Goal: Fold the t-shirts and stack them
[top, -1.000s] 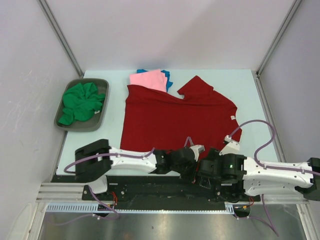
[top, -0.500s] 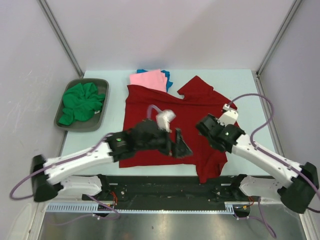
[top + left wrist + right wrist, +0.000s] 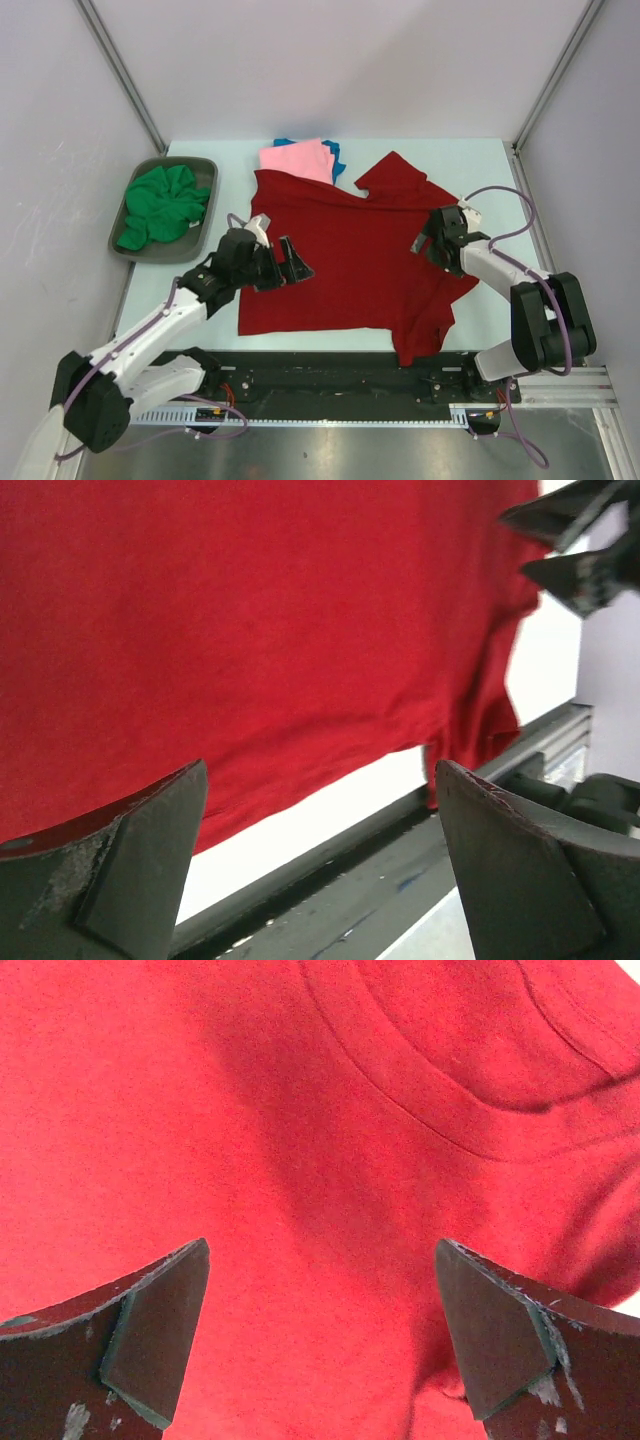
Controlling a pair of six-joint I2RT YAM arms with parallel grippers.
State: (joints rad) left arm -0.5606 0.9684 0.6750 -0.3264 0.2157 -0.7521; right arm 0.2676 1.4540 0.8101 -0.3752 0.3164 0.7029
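Currently hovering the left gripper (image 3: 288, 268), fingers spread wide and gripping nothing, above the nine-o'clock part of the dark red t-shirt (image 3: 350, 255), and hovering the right gripper (image 3: 426, 238), equally spread and empty, above its three-o'clock part near the sleeve. Lying mostly flat across the middle of the table (image 3: 490, 170), five-o'clock corner rumpling at the near edge, and touching the folded pink t-shirt (image 3: 297, 158) at twelve o'clock, itself sitting on the blue t-shirt (image 3: 336, 152). Sitting crumpled in the grey tray (image 3: 165, 257) at ten o'clock: the green t-shirt (image 3: 160, 205).
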